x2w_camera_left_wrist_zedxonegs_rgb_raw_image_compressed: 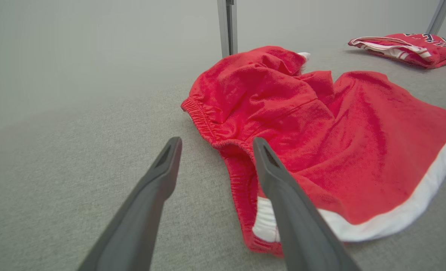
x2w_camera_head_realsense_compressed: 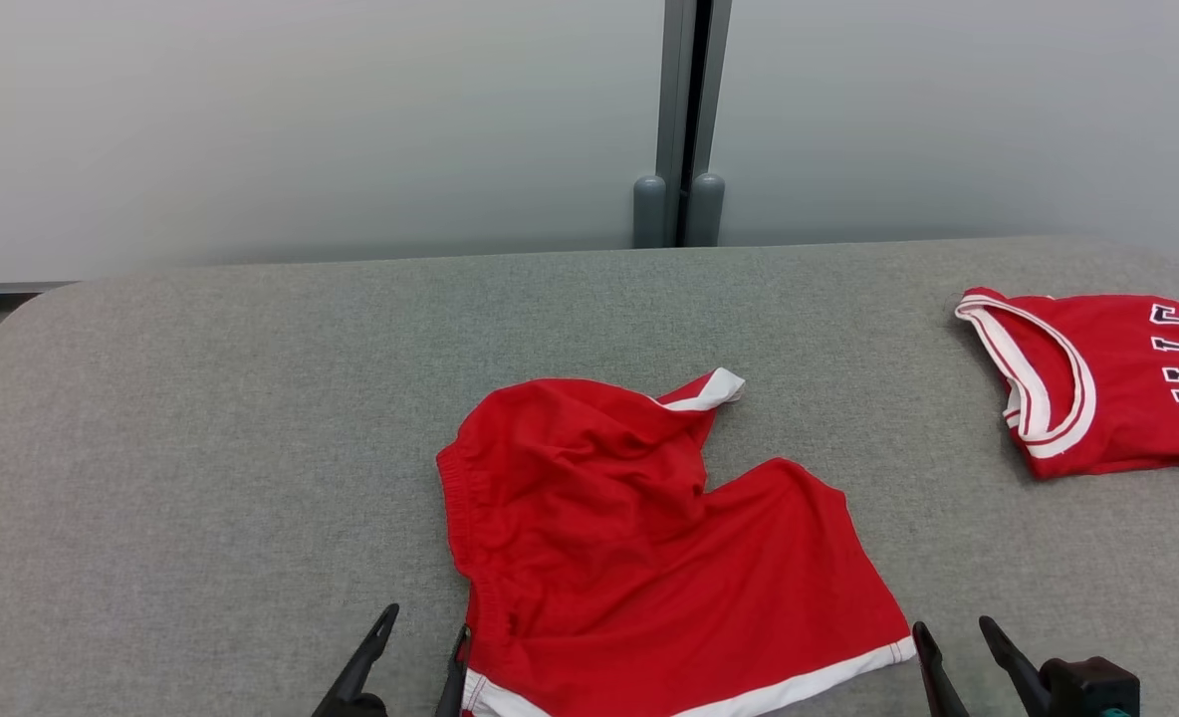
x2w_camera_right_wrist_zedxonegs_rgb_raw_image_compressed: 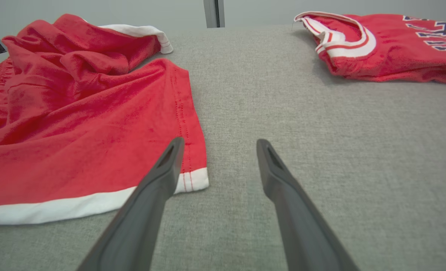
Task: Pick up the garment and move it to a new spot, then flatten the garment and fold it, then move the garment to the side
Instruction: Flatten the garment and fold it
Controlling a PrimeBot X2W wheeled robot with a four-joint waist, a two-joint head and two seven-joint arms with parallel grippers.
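The shorts (x2w_camera_head_realsense_compressed: pixel 649 538) lie on the table (x2w_camera_head_realsense_compressed: pixel 201 448) between the left gripper (x2w_camera_head_realsense_compressed: pixel 428 619) and the right gripper (x2w_camera_head_realsense_compressed: pixel 953 625), stretching ahead of both, while the jersey (x2w_camera_head_realsense_compressed: pixel 1117 388) lies farther ahead, right of the right gripper

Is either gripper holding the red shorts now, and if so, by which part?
Nothing is held: the left gripper and the right gripper both stand open, one at each near corner of the red shorts.

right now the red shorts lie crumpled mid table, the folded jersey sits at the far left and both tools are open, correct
Not quite: the folded jersey sits at the far right of the table, as the head view shows. The red shorts do lie crumpled mid table, and the left tool and right tool are both open.
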